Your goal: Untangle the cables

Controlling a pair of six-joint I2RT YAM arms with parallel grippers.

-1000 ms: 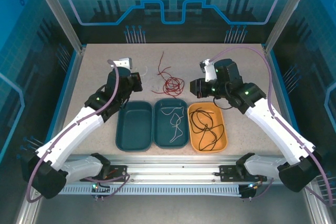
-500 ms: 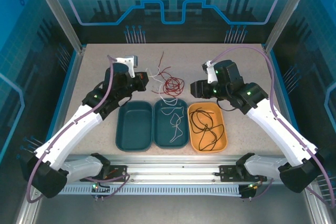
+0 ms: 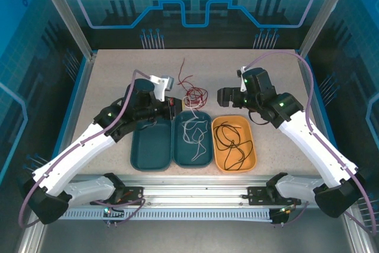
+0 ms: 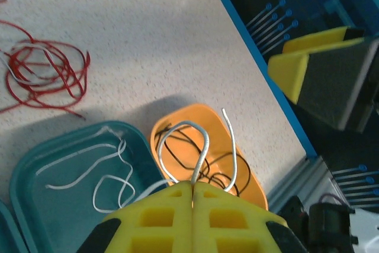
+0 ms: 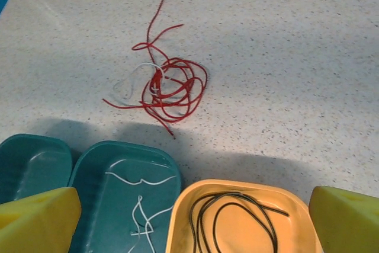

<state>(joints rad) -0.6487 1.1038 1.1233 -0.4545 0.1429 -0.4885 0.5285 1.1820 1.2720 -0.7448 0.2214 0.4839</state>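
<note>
A white cable [image 4: 203, 140] is clamped in the left tool [image 4: 192, 186], its loop hanging over the middle teal tray [image 4: 23, 173], judged just right of and below the tool. The right tool [image 3: 226, 95] is spread, empty. A red tangle [image 5: 172, 87] is noted on the surface [image 5: 284, 57], far of that tray.

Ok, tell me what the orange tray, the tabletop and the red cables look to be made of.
Orange tray: likely moulded plastic, smooth with a soft sheen, rounded one-piece rim. Tabletop: matte beige surface with fine dark speckles, perhaps laminate or stone-look composite. Red cables: thin wire, probably plastic-insulated; they hold loose springy loops.
</note>
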